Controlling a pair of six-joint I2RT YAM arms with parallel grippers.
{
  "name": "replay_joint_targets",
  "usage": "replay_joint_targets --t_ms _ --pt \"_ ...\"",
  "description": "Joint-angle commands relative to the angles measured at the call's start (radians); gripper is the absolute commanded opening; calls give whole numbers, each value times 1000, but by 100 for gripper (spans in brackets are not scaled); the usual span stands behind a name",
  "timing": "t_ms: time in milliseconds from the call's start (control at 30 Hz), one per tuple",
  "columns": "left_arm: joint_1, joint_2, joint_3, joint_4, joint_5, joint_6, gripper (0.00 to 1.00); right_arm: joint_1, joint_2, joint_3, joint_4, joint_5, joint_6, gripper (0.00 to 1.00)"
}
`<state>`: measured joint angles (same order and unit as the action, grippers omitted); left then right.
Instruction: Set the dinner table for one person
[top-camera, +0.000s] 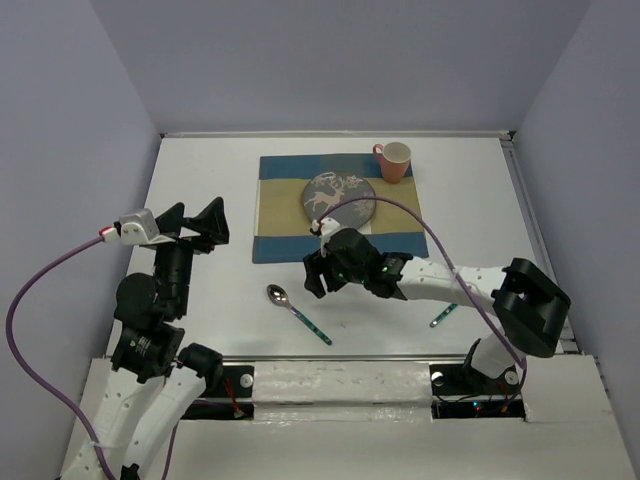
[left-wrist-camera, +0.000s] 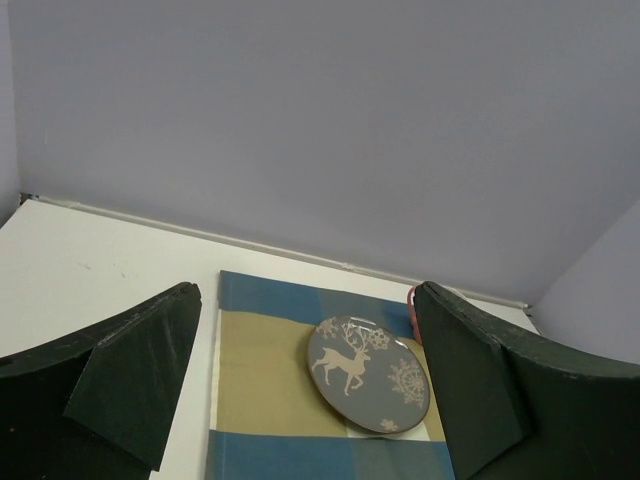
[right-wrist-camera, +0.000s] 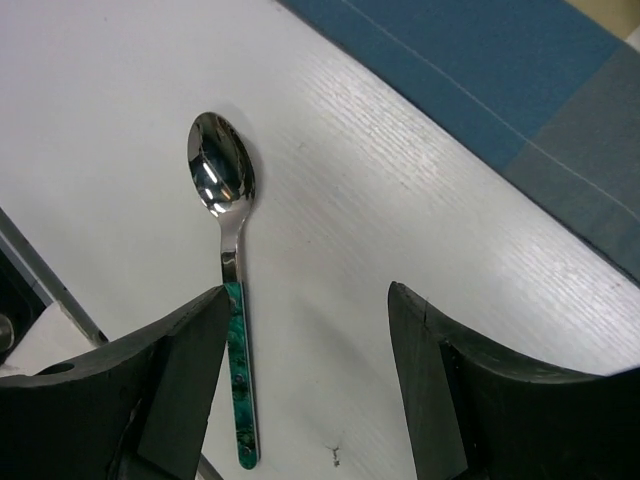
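The white dinner table (top-camera: 200, 170) carries a blue-and-tan striped placemat (top-camera: 290, 215). On it lie a grey plate with a reindeer (top-camera: 338, 197) and a pink cup (top-camera: 393, 161). A spoon with a green handle (top-camera: 297, 311) lies on the table near the front. My right gripper (top-camera: 318, 275) is open and empty just above the table, right of the spoon. In the right wrist view the spoon (right-wrist-camera: 225, 190) lies by the left finger (right-wrist-camera: 185, 375) of that gripper (right-wrist-camera: 305, 340). My left gripper (top-camera: 195, 222) is open and empty, raised at the left.
A second green-handled utensil (top-camera: 443, 316) lies at the front right, partly under the right arm. The left wrist view shows the plate (left-wrist-camera: 368, 372), the placemat (left-wrist-camera: 255, 385) and a sliver of the cup (left-wrist-camera: 411, 305). Grey walls enclose the table on three sides.
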<state>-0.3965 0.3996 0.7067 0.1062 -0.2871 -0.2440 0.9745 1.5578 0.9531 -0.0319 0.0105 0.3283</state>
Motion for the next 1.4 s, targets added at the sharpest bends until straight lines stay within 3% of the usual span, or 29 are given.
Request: replay_joint_targets --t_ms 0,300,967,1367 --pt "8 10 2 41 -3 17 99 78 65 65 61 91 -5 70" --pt "10 -2 2 38 -9 20 99 179 212 180 35 152 -35 71" --pt "8 -13 4 38 -6 20 99 208 303 233 -54 209 -51 67" --pt "10 -13 4 38 3 17 99 292 279 202 -177 230 18 53"
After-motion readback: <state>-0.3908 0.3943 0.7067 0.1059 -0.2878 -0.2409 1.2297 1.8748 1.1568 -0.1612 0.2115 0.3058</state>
